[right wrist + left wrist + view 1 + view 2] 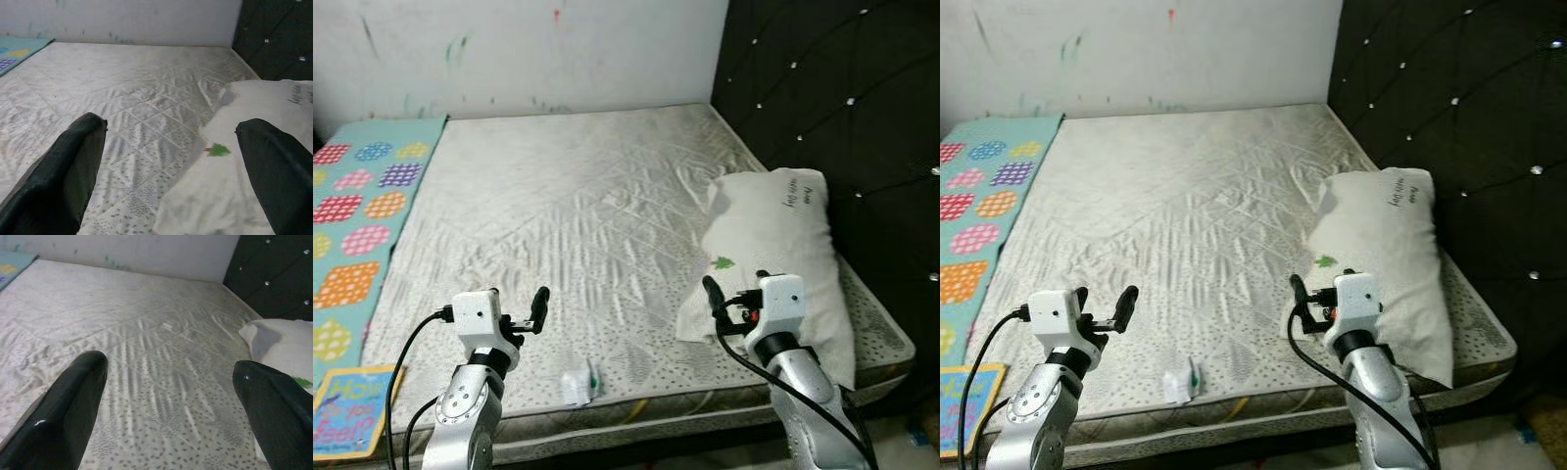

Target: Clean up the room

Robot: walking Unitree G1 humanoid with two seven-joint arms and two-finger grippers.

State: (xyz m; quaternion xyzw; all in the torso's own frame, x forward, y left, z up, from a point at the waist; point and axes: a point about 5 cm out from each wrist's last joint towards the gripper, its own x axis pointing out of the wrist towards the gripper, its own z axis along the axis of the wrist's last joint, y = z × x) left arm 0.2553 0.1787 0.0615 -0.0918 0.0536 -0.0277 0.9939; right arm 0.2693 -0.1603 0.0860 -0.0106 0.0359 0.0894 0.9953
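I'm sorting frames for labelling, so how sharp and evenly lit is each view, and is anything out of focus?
Left and right eye views: sharp and evenly lit, though the headboard is nearly black. Left wrist view: mattress sharp, the near fingers soft with a small glint. Right wrist view: pillow clear, fingers blurred from closeness.

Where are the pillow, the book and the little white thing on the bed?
pillow (773, 230), left eye view, middle of its white top.
book (347, 409), left eye view, middle of its cover.
little white thing (579, 384), left eye view, its middle, near the mattress's front edge.
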